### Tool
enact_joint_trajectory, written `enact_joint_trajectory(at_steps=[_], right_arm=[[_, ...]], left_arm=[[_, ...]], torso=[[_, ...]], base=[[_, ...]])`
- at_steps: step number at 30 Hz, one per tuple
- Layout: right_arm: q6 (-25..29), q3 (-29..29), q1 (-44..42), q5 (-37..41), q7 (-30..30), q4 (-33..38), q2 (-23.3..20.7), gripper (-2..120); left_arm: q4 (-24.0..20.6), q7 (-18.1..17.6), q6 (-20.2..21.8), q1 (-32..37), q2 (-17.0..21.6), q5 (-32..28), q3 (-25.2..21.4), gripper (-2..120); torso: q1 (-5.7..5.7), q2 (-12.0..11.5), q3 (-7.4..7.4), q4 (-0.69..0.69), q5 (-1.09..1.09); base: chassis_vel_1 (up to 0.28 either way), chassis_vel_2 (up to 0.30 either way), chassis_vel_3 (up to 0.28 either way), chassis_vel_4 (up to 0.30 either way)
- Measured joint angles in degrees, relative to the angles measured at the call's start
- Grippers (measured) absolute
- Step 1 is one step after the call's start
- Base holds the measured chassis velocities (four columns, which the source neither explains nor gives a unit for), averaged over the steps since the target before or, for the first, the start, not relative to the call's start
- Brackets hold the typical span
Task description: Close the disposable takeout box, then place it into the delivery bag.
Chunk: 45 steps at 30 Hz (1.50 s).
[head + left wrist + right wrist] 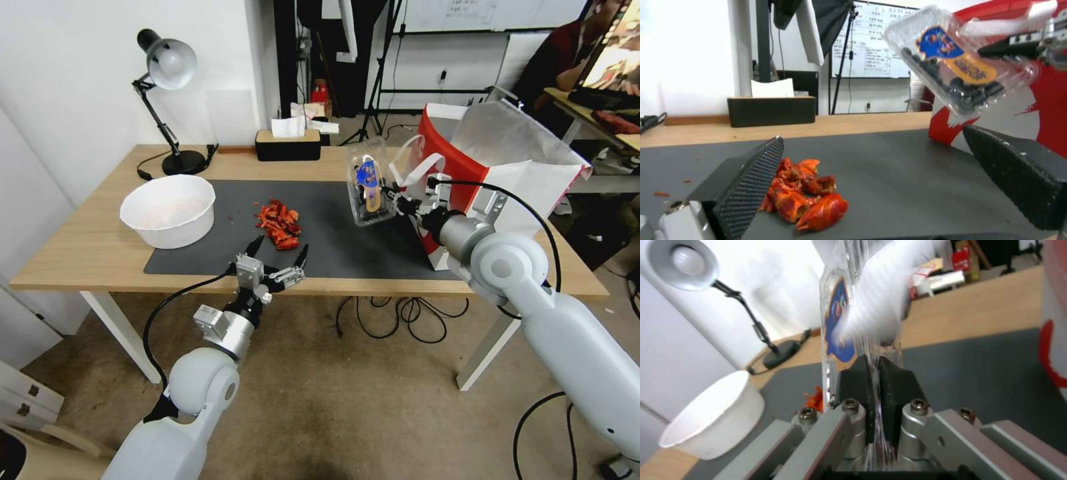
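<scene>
1 wooden table, dark mat, takeout box aloft beside delivery bag

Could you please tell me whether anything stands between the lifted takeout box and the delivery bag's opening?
Nothing solid that I can see. The right gripper holds the takeout box in the air beside the delivery bag. Only the bag's own near white handle loops up between the box and the opening.

On the table: bowl left, scraps mid-mat, delivery bag right, lamp behind
</scene>
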Motion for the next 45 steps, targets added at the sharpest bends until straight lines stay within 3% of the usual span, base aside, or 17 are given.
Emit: enact_joint_trajectory(at_steps=[24, 35, 38, 45], right_arm=[[2.2, -2.6, 6.8, 3.9, -0.7, 3.6, -2.1, 2], [4.3, -2.2, 14.5, 8.3, 5.6, 3.8, -2.7, 2], [4.3, -0.5, 16.2, 9.3, 10.2, 2.1, -3.0, 2], [4.4, 3.4, 17.1, 4.4, 14.5, -1.0, -4.2, 2]], left_arm=[[0.3, -0.2, 0.3, -0.7, 0.5, 0.0, -0.2, 100], [0.4, -0.3, 0.4, -1.1, 0.4, 0.0, -0.1, 100], [0.4, -0.1, 0.4, -1.0, 0.4, 0.0, -0.2, 100], [0.6, 0.1, 0.4, -0.7, 0.4, 0.1, -0.2, 100]], torso=[[0.00, 0.0, 0.00, 0.00, 0.00], [0.00, 0.0, 0.00, 0.01, -0.01], [0.00, 0.0, 0.00, 0.00, 0.00], [0.00, 0.0, 0.00, 0.00, 0.01]], base=[[0.000, 0.000, 0.000, 0.000], [0.000, 0.000, 0.000, 0.000], [0.000, 0.000, 0.000, 0.000], [0.000, 0.000, 0.000, 0.000]])
